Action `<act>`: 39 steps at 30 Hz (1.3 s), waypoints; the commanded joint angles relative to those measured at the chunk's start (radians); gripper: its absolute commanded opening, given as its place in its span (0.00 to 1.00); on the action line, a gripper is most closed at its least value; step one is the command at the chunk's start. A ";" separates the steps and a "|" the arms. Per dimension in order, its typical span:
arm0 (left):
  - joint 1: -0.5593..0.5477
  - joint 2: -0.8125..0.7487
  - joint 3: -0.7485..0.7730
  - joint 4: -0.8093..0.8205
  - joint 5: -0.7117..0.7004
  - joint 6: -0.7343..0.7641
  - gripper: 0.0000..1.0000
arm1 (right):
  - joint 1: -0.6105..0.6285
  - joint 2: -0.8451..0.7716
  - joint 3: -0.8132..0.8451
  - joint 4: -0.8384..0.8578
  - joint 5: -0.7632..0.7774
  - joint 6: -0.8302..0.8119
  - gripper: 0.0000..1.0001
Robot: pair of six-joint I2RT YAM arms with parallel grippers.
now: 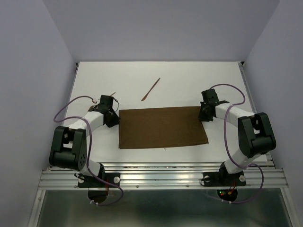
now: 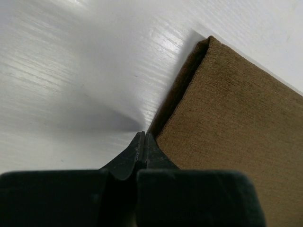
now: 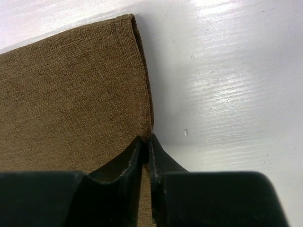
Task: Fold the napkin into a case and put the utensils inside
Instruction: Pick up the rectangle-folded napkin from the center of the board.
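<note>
Your napkin [image 1: 161,127] lies doubled and flat, mid-tabletop [image 1: 199,75] toward the near edge. The left gripper [image 2: 142,138] has its jaws clenched at the left hem, and I can't tell if they hold cloth, so a lift may come up empty. The right gripper [image 3: 146,139] has its jaws pinching the right hem. An uneven pull could skew the fold. One utensil [image 1: 150,89] lies well apart, toward the far edge.

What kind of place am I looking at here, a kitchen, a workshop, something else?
Most likely a robot test cell in a lab: a white table boxed in by plain walls, a left arm and a right arm bolted to a metal rail, and a napkin and thin stick laid out.
</note>
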 commanded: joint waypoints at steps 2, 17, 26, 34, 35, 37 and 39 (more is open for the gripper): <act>0.002 -0.102 -0.003 -0.040 0.005 0.014 0.07 | 0.003 0.006 -0.018 -0.016 0.026 0.006 0.20; 0.000 -0.084 -0.031 -0.032 0.028 0.026 0.25 | 0.003 0.008 0.000 -0.033 0.066 0.006 0.20; -0.009 -0.014 -0.043 0.006 0.060 0.019 0.00 | 0.003 -0.032 -0.015 -0.030 0.058 0.006 0.01; -0.040 0.042 -0.043 0.043 0.077 0.012 0.00 | 0.003 -0.070 -0.011 -0.052 0.080 0.010 0.01; -0.049 0.052 -0.042 0.044 0.086 0.009 0.00 | 0.003 -0.081 -0.008 -0.059 0.087 0.010 0.01; -0.061 0.063 -0.039 0.055 0.094 0.002 0.00 | 0.003 -0.098 -0.005 -0.076 0.092 0.009 0.01; -0.089 0.071 -0.031 0.057 0.095 -0.006 0.00 | 0.003 -0.121 0.006 -0.090 0.092 0.006 0.01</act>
